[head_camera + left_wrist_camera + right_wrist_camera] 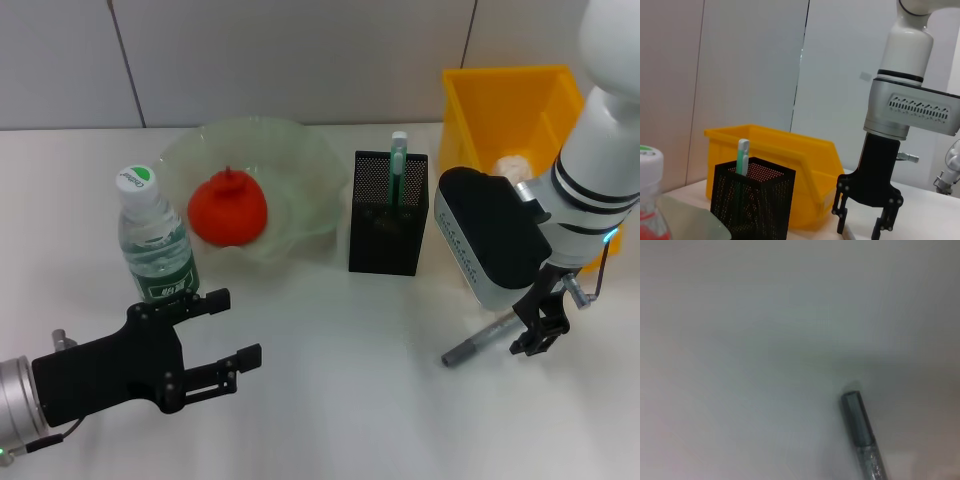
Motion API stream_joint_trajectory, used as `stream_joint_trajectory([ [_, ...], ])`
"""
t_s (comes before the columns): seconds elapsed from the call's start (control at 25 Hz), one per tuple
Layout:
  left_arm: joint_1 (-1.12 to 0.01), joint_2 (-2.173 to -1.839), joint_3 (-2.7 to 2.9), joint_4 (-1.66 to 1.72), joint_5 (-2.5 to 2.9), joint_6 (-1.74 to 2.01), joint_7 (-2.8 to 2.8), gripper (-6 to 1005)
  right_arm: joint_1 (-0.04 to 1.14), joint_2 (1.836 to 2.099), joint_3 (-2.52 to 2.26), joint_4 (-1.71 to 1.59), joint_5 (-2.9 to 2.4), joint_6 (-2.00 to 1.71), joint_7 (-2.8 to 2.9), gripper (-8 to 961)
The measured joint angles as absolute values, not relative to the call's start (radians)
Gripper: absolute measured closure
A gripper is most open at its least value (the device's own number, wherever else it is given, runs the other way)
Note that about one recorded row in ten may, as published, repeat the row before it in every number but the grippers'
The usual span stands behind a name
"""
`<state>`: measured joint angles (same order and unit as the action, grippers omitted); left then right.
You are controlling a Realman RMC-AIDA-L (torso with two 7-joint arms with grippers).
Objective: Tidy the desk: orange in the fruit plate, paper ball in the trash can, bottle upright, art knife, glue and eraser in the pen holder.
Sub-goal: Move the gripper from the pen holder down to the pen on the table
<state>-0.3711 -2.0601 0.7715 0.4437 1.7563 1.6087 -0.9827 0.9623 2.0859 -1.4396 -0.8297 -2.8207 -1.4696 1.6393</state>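
1. Black-fingered, the right tool (540,335) is positioned low over the bench (340,420), at the end of the grey art knife (482,341) nearest the robot's right. From the left wrist view its fingers (841,212) are seen apart, with a moderate gap between them, and nothing is clamped. Whether a fingertip already touches the knife cannot be told.

2. Risk: the knife is slim and lies flat on the bench. If the fingers are closed near its end rather than its middle, it is judged likely to pivot or slip out. A descent taken too far would drive the fingertips into the bench.

3. Risk: the pen holder (389,226) is narrow and already contains a green-and-white stick (397,166). A tilted knife could catch on the mesh rim, or the light holder could be tipped.

4. The left tool (210,345) is held open and empty above the near bench, just in front of the upright bottle (152,236). A careless sweep could topple the bottle.

5. The orange (228,208) is seen in the fruit plate (310,160). A pale crumpled object, probably the paper ball (512,167), lies in the yellow trash can (500,100). No eraser is visible.
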Motion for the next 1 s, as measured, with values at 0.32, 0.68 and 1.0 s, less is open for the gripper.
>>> stream_joint_trajectory([
  [0.32,-0.371,-2.061,0.772,0.447,1.756,1.609,-0.983,200,0.973,2.086,-1.442,-0.803,-2.816,-1.448,1.639,424],
  [0.68,-0.370,-2.062,0.770,0.449,1.756,1.612,-0.983,200,0.974,2.088,-1.459,-0.787,-2.807,-1.433,1.639,471],
  [1.0,-0.368,-2.062,0.766,0.449,1.756,1.615,-0.984,200,0.974,2.088,-1.482,-0.775,-2.806,-1.406,1.646,498],
])
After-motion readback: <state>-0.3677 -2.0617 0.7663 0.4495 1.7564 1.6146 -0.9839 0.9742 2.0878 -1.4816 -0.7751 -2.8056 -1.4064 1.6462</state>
